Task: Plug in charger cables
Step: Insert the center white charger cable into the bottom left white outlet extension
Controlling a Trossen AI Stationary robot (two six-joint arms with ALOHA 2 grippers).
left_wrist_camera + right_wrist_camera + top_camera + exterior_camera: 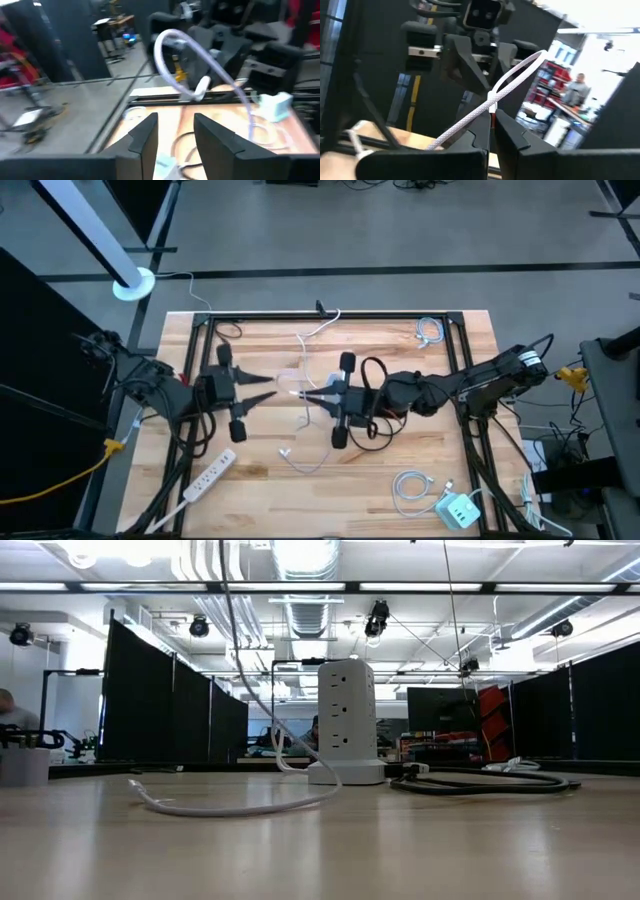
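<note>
Right wrist view: right gripper (492, 117) pinching thin white braided cable (470, 117), plug hidden, left gripper (175, 132) opposite, fingers parted, grip unclear, blurred.

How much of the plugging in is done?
Nothing looks plugged in yet. The right hand is shut on a white cable, held up facing the left hand, which isn't holding anything I can see. Other white cables still lie loose on the table.

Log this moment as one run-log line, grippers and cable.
right gripper: shut on white cable, mid-table | left gripper: facing it, jaws apart, holding nothing | power strip: near edge, untouched
</note>
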